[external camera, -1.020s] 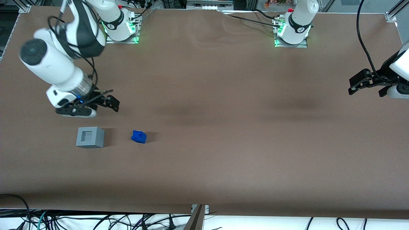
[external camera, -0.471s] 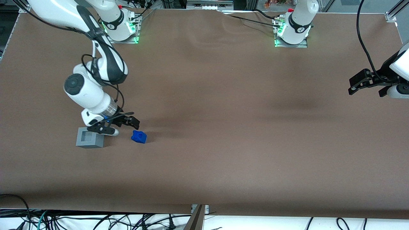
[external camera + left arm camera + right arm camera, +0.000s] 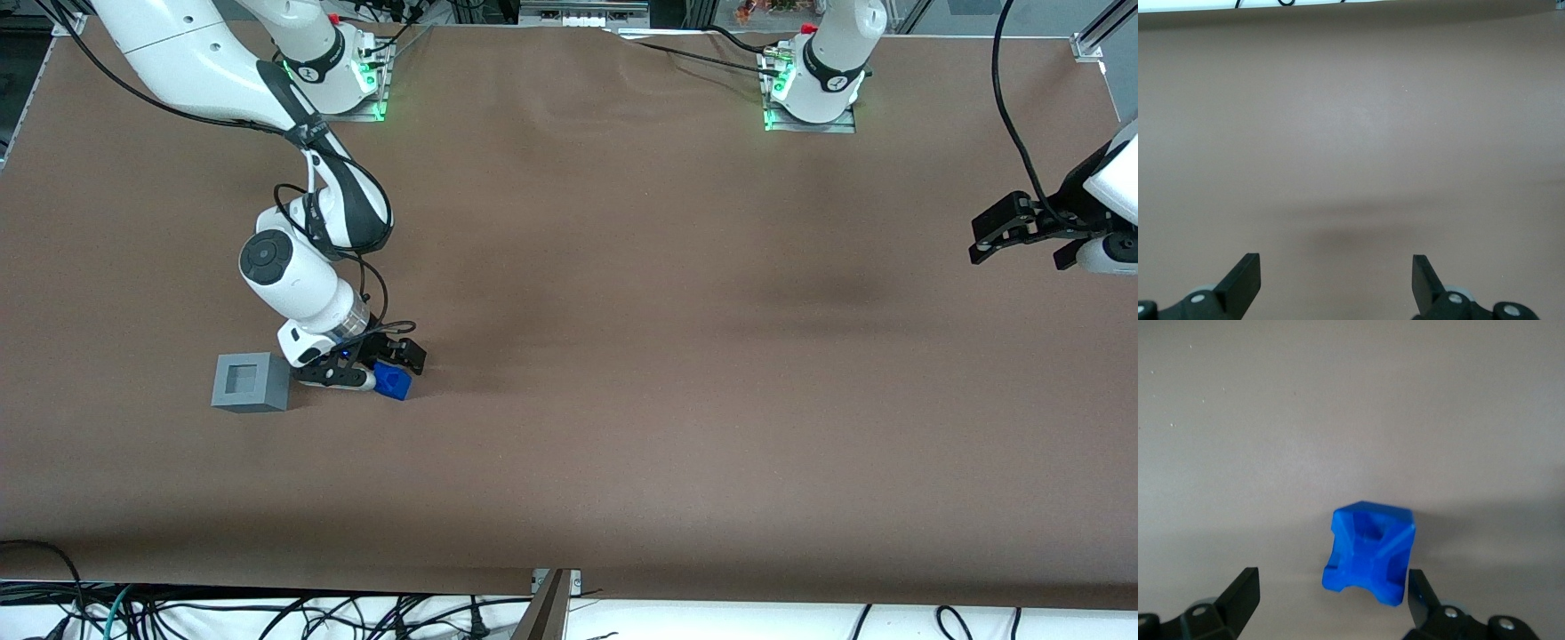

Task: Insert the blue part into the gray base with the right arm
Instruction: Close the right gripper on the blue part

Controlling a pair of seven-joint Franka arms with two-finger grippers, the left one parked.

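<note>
The right arm (image 3: 307, 222) reached steeply down near the table's working-arm edge, its gripper (image 3: 1331, 603) spread wide above the blue part (image 3: 1370, 552), beside the gray base (image 3: 251, 382).

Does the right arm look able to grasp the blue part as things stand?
Probably yes: the open gripper hovers some way above the blue part, nothing lies between them, and the gray base stands apart beside it.
</note>
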